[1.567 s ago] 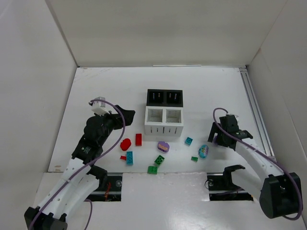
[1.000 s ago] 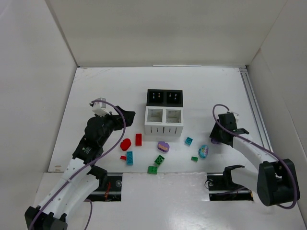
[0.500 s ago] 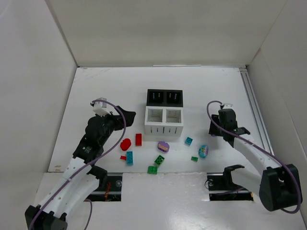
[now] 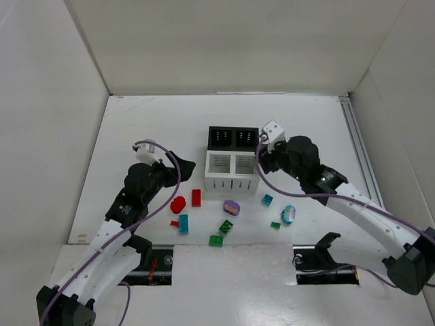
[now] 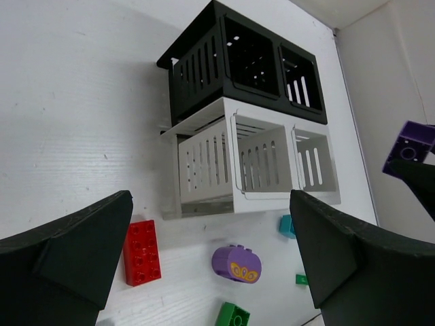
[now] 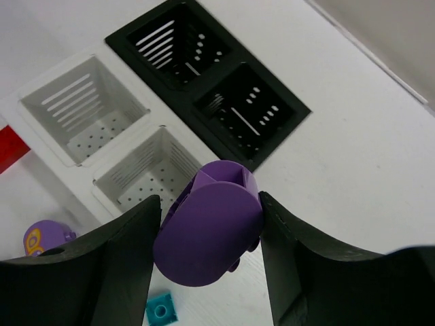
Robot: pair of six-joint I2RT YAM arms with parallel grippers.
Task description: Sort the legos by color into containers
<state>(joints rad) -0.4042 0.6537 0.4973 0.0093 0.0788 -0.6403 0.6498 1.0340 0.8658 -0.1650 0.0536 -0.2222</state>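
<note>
White table, white walls; right pincer grips purple lego, left pincer gapes.

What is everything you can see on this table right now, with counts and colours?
Black bins: two, black, back pair.
White bins: two, white, front pair.
Red legos: three, red, front-left of the white bins.
Teal legos: two, teal, one beside the reds, one front-right.
Green legos: three, green, nearest the arms.
Purple oval: one, purple, before the white bins.
Purple lego: one, purple, held at the bins' right side.
Table: one, white, under everything.
Left gripper: one, black, open, left of the bins.
Right gripper: one, black, shut on the purple lego.
</note>
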